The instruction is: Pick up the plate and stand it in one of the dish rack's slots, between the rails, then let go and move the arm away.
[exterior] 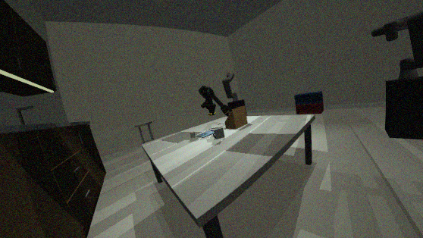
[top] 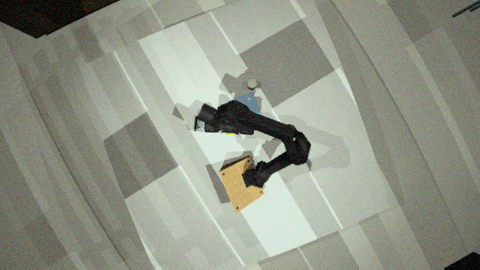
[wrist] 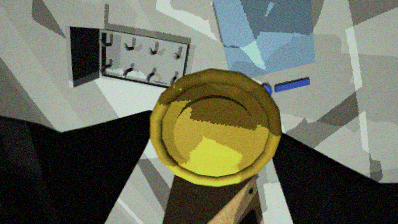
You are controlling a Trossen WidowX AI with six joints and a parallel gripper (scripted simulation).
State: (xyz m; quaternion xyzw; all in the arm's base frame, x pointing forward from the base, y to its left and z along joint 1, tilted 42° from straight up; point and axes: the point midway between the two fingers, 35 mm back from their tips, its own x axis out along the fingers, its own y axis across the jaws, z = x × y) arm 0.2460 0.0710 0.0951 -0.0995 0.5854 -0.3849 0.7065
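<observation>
Table: a pale table with dark legs, its top patched in light and grey panels with thin white lines, stands in a dim room.
Room: plain grey walls and a tiled floor; a dark cabinet stands at the near left, a dark unit at the right edge, and a blue-and-red box sits near the far wall.
Arm base: the black arm rises from a tan wooden block on the far part of the table in the exterior view.
Gripper: the gripper is closed on the plate, its dark fingers standing wide at either side of the rim.
Plate: the yellow plate is lifted off the table, held in the air, its hollow face toward the wrist camera.
Dish rack: the grey dish rack with its rows of pegs lies on the table below, at the upper left of the wrist view, apart from the plate.
Other things: a light blue mat lies on the table beyond the plate, with a small blue utensil just beside it; a small round grey object sits near the mat in the top view.
</observation>
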